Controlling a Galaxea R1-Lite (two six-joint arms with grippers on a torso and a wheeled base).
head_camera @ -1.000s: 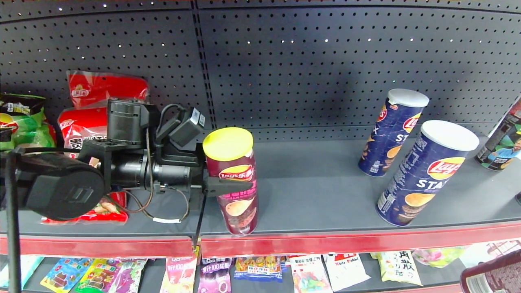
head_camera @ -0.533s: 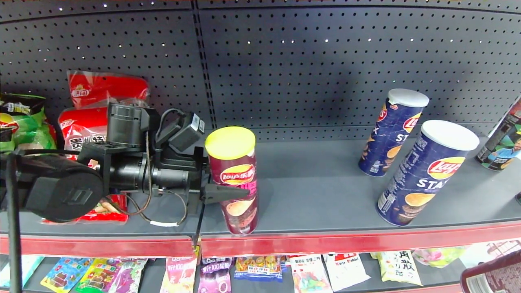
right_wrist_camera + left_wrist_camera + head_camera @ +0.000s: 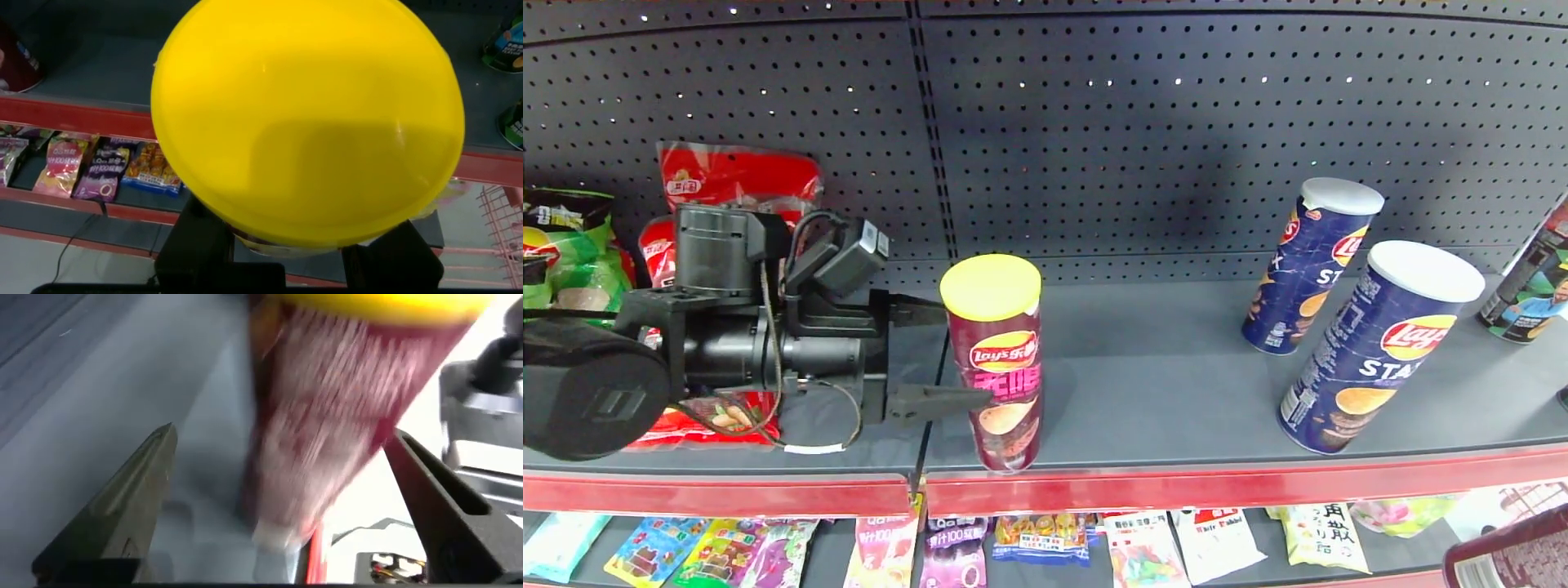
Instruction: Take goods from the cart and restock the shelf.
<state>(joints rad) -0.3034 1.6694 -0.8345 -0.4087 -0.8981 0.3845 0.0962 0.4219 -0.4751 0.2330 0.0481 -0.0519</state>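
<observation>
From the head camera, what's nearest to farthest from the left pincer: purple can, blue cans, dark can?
1. Purple can, at the left pincer's tips.
2. Front blue can and back blue can, right of middle: too close to call.
3. Dark can, far right edge.

Can (image 3: 1001, 359) on shelf (image 3: 1160, 392), beside left claw (image 3: 969, 353)

Illumination is bright and even from above; a broad soft shadow lies on the pegboard back panel (image 3: 1176, 188), with pinpoints of light in its upper holes. Wide-angle distortion bows the red shelf rail (image 3: 1217, 486) and leans the blue chip cans (image 3: 1380, 343) outward. Behind the purple chip can (image 3: 327, 425) the background is washed out white; the yellow-lidded can (image 3: 306, 122) carries a darker patch on its lid
</observation>
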